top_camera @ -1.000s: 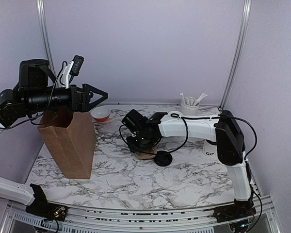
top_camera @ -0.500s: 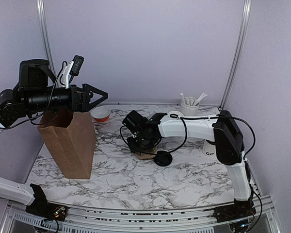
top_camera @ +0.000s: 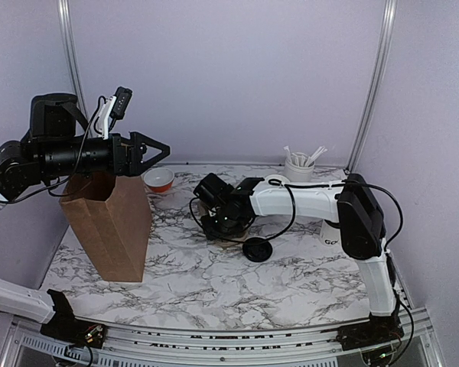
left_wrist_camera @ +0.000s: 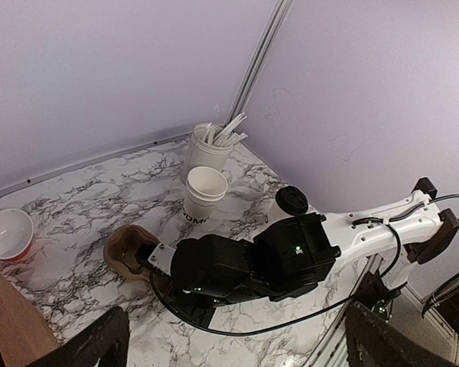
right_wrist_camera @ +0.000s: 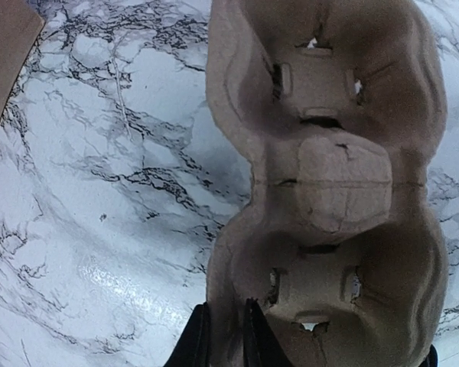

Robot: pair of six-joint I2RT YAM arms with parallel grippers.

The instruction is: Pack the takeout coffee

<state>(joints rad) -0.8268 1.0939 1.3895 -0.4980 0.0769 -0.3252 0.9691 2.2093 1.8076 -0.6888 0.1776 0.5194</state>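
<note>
The white paper cup with dark lettering stands on the marble table, mostly hidden behind the right arm in the top view. Its black lid lies flat beside the right wrist, also seen from the left wrist. My right gripper is part open around the rim wall of the brown pulp cup carrier, one finger on each side; from above that gripper covers most of the carrier. My left gripper hangs open and empty above the brown paper bag.
A white cup of stirrers stands at the back right, close to the paper cup. A red and white bowl sits behind the bag. The bag stands upright at the left with its mouth open. Walls close in on three sides.
The right jaws have narrowed around the carrier's rim. Less of the carrier shows under the gripper from above. The left arm has not moved.
</note>
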